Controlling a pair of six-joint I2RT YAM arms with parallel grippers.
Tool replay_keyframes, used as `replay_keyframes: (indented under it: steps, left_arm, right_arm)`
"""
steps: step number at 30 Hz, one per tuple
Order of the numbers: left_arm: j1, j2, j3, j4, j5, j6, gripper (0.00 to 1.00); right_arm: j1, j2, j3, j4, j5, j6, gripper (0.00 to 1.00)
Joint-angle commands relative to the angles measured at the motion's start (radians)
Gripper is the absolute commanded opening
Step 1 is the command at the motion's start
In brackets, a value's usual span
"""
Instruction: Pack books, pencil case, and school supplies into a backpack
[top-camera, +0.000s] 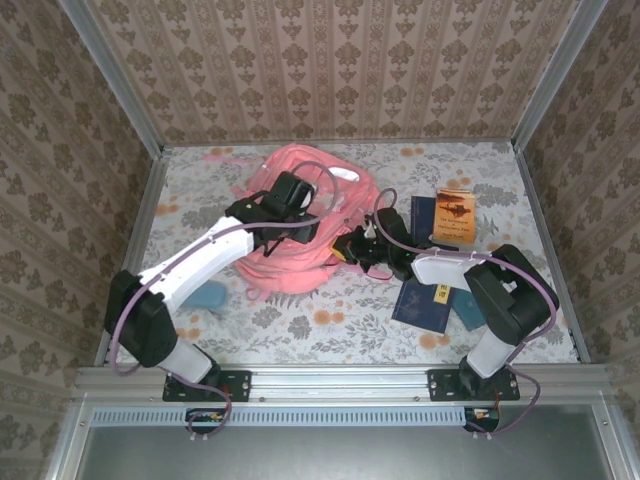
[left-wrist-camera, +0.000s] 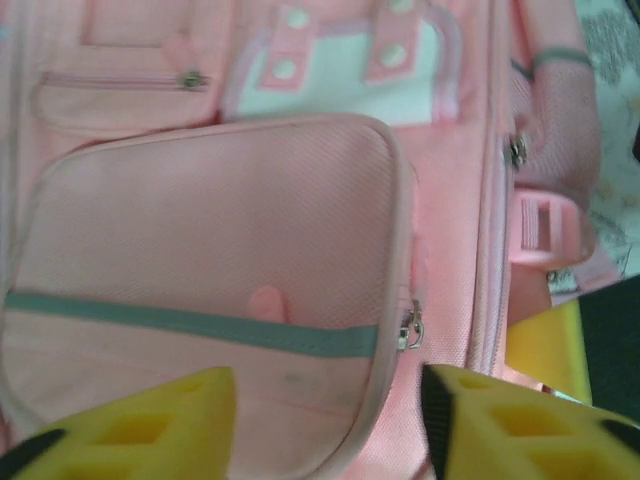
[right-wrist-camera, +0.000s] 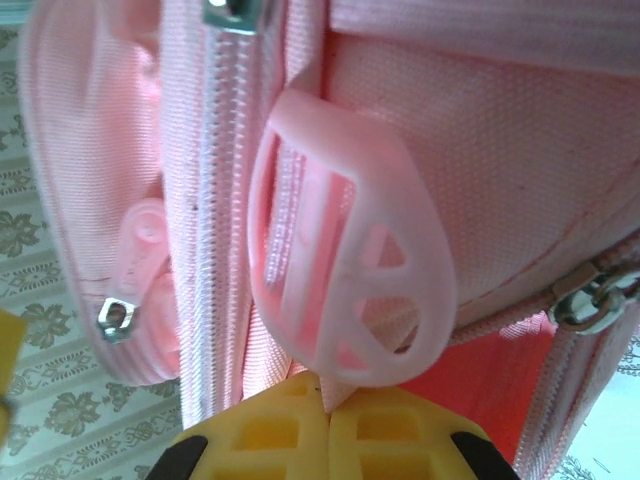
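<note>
Right wrist: right jaws pinch backpack (right-wrist-camera: 520, 150) pull tab (right-wrist-camera: 330, 140); left wrist: left jaws spread.

**Robot test booth with home décor**

Brown damask wallpaper panels (top-camera: 330, 60) close three sides of the table (top-camera: 330, 320), joined by bare aluminium posts (top-camera: 120, 80). A floral cloth (top-camera: 480, 170) covers it, and a metal rail (top-camera: 340, 385) along its near edge carries the left arm (top-camera: 190, 270) and right arm (top-camera: 505, 300).
</note>
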Motion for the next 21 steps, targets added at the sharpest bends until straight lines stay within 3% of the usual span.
replay_keyframes:
  steps: [1, 5, 10, 15, 21]
  left_arm:
    - [0.000, -0.111, -0.001, -0.117, -0.056, -0.196, 0.58]
    - [-0.017, -0.250, -0.137, -0.100, 0.031, -0.342, 0.61]
    - [-0.102, -0.345, -0.340, 0.071, 0.134, -0.511, 0.58]
    - [-0.177, -0.302, -0.423, 0.191, 0.110, -0.597, 0.52]
    - [-0.193, -0.207, -0.420, 0.234, 0.029, -0.573, 0.48]
  right_arm:
    - [0.017, -0.024, 0.071, 0.028, -0.036, -0.034, 0.01]
    - [0.032, -0.010, 0.123, 0.017, -0.047, -0.063, 0.01]
    - [0.047, 0.012, 0.176, -0.008, -0.054, -0.086, 0.01]
    - [0.056, 0.034, 0.199, -0.005, -0.062, -0.078, 0.02]
    - [0.065, 0.037, 0.203, -0.009, -0.064, -0.073, 0.02]
